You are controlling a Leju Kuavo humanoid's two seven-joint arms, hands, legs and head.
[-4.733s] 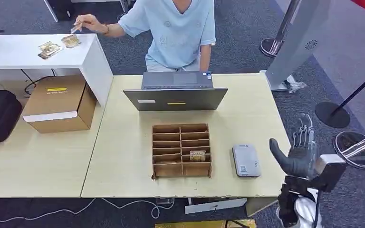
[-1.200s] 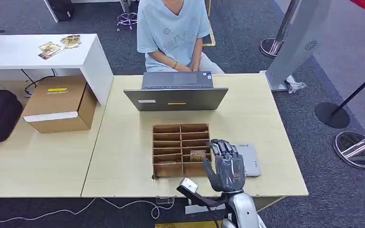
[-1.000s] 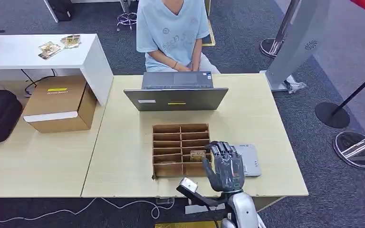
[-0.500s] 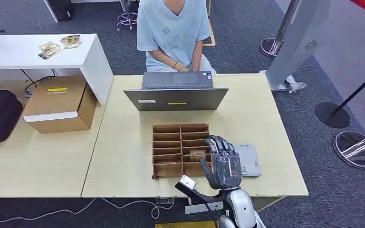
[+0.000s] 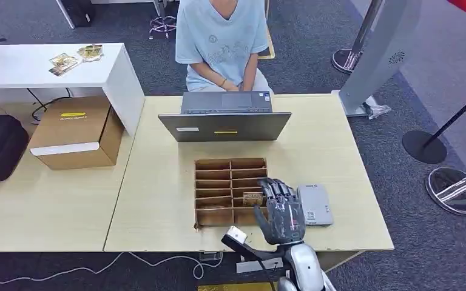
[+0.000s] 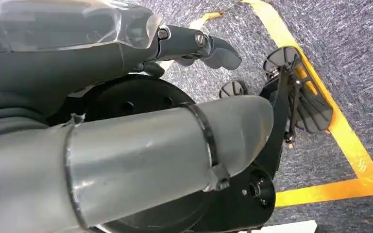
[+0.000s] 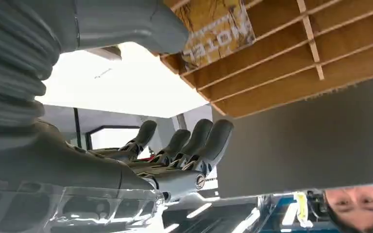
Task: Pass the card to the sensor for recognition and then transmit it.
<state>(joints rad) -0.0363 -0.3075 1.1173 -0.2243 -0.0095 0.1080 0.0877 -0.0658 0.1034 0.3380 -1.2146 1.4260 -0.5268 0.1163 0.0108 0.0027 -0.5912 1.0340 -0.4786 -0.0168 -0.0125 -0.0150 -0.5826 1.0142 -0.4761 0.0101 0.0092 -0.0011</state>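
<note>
A laptop [image 5: 226,118] stands open on the table [image 5: 158,200] before a seated person [image 5: 221,42], its back toward the divided box [image 5: 231,191]. The card [image 5: 252,197] stands upright in a right-hand slot of that box, and the sensor [image 5: 314,205] lies just beside it. The right hand [image 5: 281,209] hovers at the box's right edge, fingers spread, holding nothing. The right wrist view shows the thumb [image 7: 141,22] near the card's printed face [image 7: 217,33], apart from it. The left hand [image 6: 126,97] hangs over carpet [image 6: 349,58], fingers loose around nothing.
</note>
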